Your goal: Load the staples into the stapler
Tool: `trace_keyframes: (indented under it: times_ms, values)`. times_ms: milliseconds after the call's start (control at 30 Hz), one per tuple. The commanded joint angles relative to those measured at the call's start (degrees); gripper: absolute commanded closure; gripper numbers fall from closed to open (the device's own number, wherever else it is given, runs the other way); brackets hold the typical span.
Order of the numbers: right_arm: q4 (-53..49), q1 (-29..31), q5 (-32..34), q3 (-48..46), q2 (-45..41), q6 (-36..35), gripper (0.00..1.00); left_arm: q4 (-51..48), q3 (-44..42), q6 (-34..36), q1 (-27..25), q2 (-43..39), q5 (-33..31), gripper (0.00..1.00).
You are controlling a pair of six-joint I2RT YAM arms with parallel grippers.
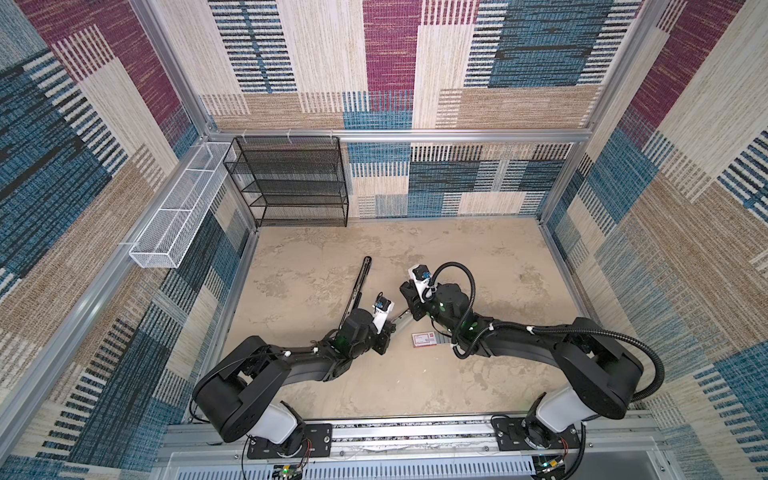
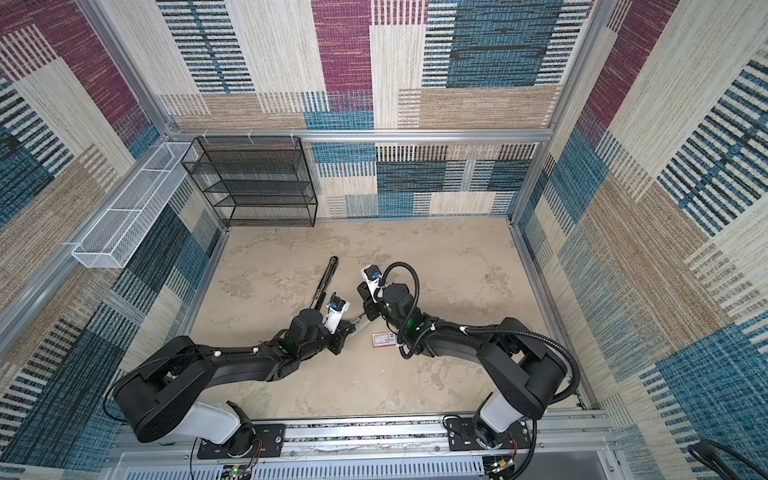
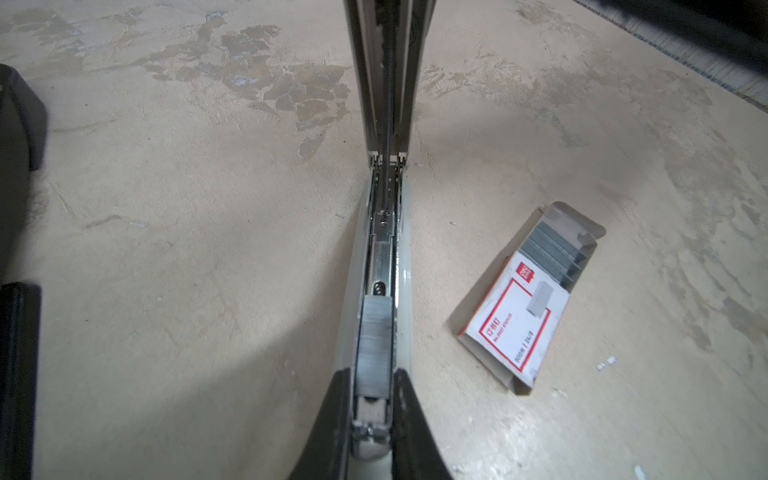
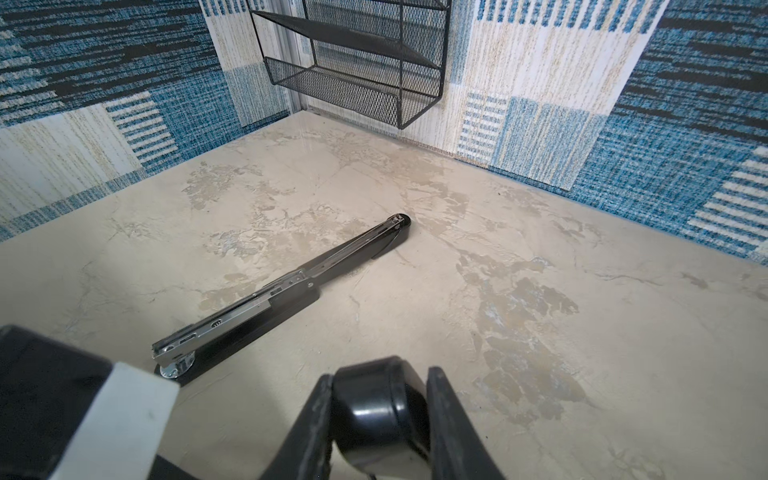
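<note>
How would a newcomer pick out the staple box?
On the beige mottled tabletop, look between the black robot arms. A flat red-and-white cardboard box lies there, grey staple strips showing at its open end. Nearby staplers are long; this is short, red-edged.

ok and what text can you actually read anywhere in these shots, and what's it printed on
"500 | 24/6": on the white label of the staple box, seen from the left wrist; the last digit is unsure.
Red corner logo on the box: too blurred to read.
Red heading and the small line under it: too blurred to read.
Held stapler and long black stapler: no text visible.
</note>
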Motion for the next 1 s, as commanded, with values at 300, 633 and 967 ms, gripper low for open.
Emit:
trace_keyframes:
  times_ms: [300,633,967]
  values:
    - [-5.38,3.41,-6.15,-0.15,1.10,6.67,0.78,10.38,0.58,-0.20,-0.08,-0.73,2.25,1.00]
    - [-6.47,5.56,-2.98,0.06,1.64,5.71,0.77,10.30,0.58,-0.29,-0.08,-1.21,2.20,1.00]
    - [-7.67,7.57,-1.49,0.09,1.93,4.70,0.76,9.77,0.91,-0.12,0.01,-1.96,2.25,1.00]
